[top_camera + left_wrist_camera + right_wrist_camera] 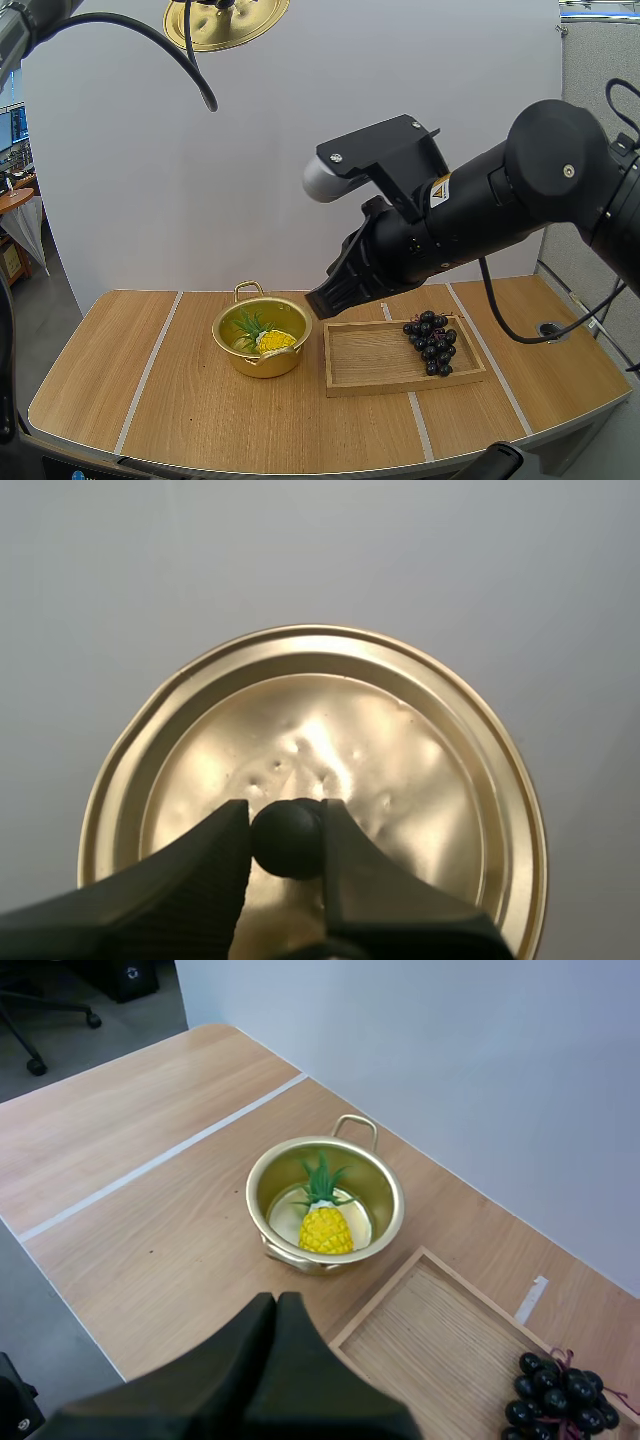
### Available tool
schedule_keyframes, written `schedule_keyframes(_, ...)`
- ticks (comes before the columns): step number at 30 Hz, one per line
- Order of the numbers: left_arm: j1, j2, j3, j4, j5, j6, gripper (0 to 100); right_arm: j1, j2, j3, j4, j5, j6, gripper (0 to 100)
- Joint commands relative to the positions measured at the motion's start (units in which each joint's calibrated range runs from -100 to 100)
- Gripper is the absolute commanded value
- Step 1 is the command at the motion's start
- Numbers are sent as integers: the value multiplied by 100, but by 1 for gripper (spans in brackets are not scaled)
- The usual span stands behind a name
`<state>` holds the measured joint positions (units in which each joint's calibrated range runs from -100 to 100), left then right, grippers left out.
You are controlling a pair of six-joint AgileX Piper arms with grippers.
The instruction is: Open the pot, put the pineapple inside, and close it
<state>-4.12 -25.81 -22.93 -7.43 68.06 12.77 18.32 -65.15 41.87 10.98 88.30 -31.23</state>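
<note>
Our left gripper (287,825) is closed on the lid (310,780). Its 2 black fingers (200,865) pinch the lid's round black knob (287,838) between their ribbed faces, open only as wide as the knob. In the high view the gold lid (226,20) hangs high above the table (150,400), at about 12 o'clock from the pot (262,335) and well apart from it.

The pot stands open on the table with 1 loop handle at its 11 o'clock rim. The pineapple (272,341) lies inside the pot on its bottom. Its yellow body is toward 4 o'clock and its green crown points to about 10 o'clock.

Our right gripper (328,295) has nothing in it. In the right wrist view its fingers (300,1360) lie pressed together as 1 dark wedge, with no gap between them. In the high view its tip hangs in the air at about 2 o'clock from the pot, over the gap between the pot and the wooden tray (370,360), and touches neither.

The tray lies flat at 3 o'clock from the pot, just beside it. A bunch of dark grapes (432,342) rests at the tray's 3 o'clock end.
</note>
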Motion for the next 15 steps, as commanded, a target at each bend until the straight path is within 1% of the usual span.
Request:
schedule_keyframes(1,-23,-37,-57,-2,-187,-36,0,-240,-194,13,-19,267,113,0)
schedule_keyframes(10,-23,-37,-57,-2,-187,-36,0,-378,-214,13,-19,288,113,0)
schedule_keyframes(12,-23,-37,-57,-117,-185,-36,0,-384,-214,13,-19,288,113,0)
schedule_keyframes(15,-23,-37,-57,-146,494,-36,0,-384,-214,13,-19,288,113,0)
